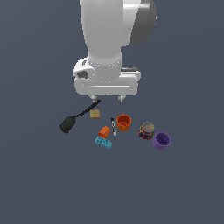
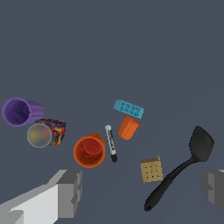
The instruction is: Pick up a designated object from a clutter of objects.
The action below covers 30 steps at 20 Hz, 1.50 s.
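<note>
Pincer (image 1: 107, 98) released, jaws spread wide, nothing between them, hanging above the worktop (image 1: 39, 183) over the far edge of the clutter. Wrist view shows both grey fingers (image 2: 70, 192) well apart, with the tan block (image 2: 151, 169) and the black spatula (image 2: 181, 168) handle lying roughly between them.

Purple cup (image 1: 161, 140) sits at the outer end of the clutter, well apart from the pincer, off toward the exterior view's right. Ribbed sides, round rim, open mouth visible. Just beside it is the multicoloured can (image 1: 146, 130) with grey top; cannot tell if they touch.

Nearer the pincer: upright orange cup (image 1: 124, 122), with a black-and-white marker pen (image 1: 113, 126) lying just beside it. Smaller orange cup (image 1: 104, 131) lies against the teal toy brick (image 1: 103, 142).

Spatula blade rests out toward the exterior view's left, handle running back under the pincer.
</note>
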Each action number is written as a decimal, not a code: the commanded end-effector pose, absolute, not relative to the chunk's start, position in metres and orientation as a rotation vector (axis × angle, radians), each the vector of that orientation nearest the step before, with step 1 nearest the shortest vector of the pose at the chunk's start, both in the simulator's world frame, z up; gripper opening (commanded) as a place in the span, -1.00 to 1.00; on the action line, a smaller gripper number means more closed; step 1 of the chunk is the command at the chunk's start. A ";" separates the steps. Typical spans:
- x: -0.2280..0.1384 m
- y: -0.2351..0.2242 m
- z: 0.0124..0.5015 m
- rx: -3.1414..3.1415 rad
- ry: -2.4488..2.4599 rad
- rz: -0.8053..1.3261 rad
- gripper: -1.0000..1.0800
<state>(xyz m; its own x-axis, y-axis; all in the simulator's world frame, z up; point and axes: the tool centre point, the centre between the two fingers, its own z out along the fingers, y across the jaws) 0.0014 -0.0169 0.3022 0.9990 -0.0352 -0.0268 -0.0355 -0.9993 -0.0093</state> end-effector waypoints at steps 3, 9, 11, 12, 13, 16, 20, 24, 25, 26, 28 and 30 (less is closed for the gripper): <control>0.001 -0.015 0.303 -3.131 0.050 0.043 0.23; 0.000 -0.002 0.306 -3.126 0.015 0.046 0.23; 0.000 -0.002 0.306 -3.127 0.015 0.046 0.23; 0.000 -0.002 0.306 -3.128 0.012 0.049 0.23; 0.001 -0.001 0.305 -3.128 0.006 0.052 0.23; 0.004 0.003 0.303 -3.133 -0.022 0.069 0.23; 0.011 0.012 0.298 -3.144 -0.087 0.108 0.23; 0.020 0.026 0.289 -3.157 -0.184 0.167 0.23; 0.023 0.031 0.286 -3.161 -0.213 0.184 0.23; 0.026 0.035 0.283 -3.165 -0.245 0.204 0.23; 0.032 0.046 0.277 -3.172 -0.314 0.246 0.23; 0.038 0.058 0.269 -3.178 -0.391 0.294 0.23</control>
